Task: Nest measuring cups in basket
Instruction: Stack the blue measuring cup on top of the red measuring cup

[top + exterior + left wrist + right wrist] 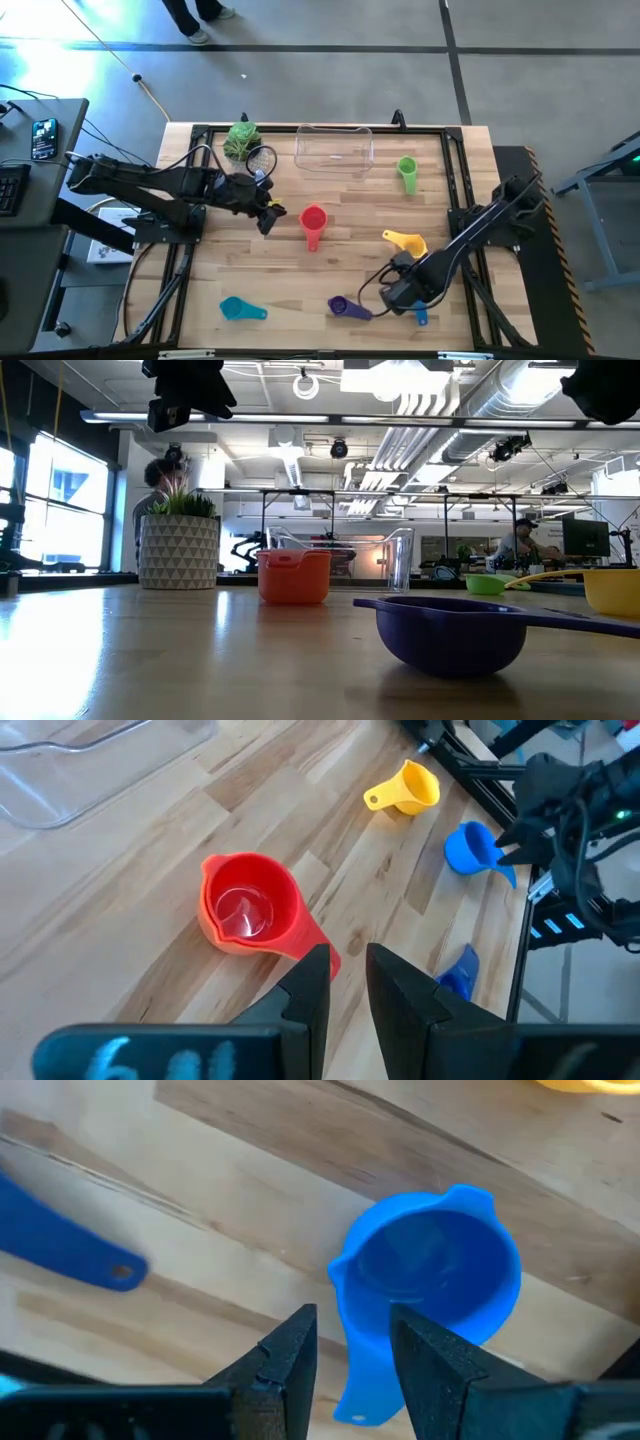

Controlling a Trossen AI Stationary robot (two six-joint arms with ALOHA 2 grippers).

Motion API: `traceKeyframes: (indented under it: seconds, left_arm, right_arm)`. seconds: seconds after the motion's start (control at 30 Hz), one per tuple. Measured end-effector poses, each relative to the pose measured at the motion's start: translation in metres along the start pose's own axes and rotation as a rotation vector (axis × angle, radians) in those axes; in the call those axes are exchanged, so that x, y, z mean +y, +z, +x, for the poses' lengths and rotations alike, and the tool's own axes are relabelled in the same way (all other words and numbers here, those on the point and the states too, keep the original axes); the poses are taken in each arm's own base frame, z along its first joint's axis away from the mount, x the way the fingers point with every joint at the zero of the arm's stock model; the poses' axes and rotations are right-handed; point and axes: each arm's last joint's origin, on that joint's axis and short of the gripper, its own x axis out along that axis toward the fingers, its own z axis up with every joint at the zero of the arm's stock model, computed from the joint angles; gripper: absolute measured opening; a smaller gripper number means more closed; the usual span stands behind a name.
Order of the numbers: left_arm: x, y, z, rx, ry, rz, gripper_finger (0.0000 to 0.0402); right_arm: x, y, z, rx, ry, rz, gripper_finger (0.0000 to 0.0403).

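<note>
1. Right pincer [350, 1325] is hovering above the handle of the small blue plastic measuring cup [430, 1270], which lines up between its two fingers. The bowl is sitting just ahead of the fingertips, and the cup is sitting on the wooden bench [250, 270] near the right front corner.
2. A flat blue handle-like piece [421, 316] is lying on the bench just beside that pincer.
3. Left pincer [347, 955] is hovering high with its fingers slightly apart and gripping nothing. The red plastic measuring cup [245, 905] is sitting on the bench just ahead of its tips, apparently inside an orange cup.
4. Clear plastic rectangular basket [334, 150] is resting at the far edge of the bench, and the white pot with a green plant [178, 550] is standing beside it.
5. Green cup [407, 172] is lying just right of the basket.
6. Yellow cup [405, 242] is lying between the green cup and the right pincer.
7. Purple cup [345, 307] is lying near the front edge, left of the right pincer.
8. Teal cup [240, 310] is lying front-left, well apart from both pincers.
</note>
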Motion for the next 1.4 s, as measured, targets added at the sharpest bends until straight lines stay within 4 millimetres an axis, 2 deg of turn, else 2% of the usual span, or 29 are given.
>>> traceKeyframes:
  seconds: [0.43,0.57,0.87,1.07,1.4]
  left_arm:
    - [0.002,0.002,0.0,-0.008,0.011,-0.007,0.006]
    - [0.002,0.002,0.0,-0.009,0.012,0.0,0.006]
    - [0.002,0.002,0.0,-0.008,0.014,0.019,0.006]
    - [0.004,0.0,0.0,0.013,0.032,0.063,0.006]
    - [0.01,-0.006,-0.001,0.081,0.091,0.105,0.006]
  right_arm:
    - [0.012,-0.003,0.039,0.057,-0.106,-0.061,0.0119]
    - [0.013,-0.005,0.045,0.086,-0.13,-0.06,0.0111]
    - [0.016,-0.006,0.045,0.097,-0.102,-0.062,0.0009]
    - [0.016,-0.005,0.043,0.099,-0.088,-0.023,0.0007]
    - [0.015,0.006,0.018,0.076,0.002,0.091,0.0003]
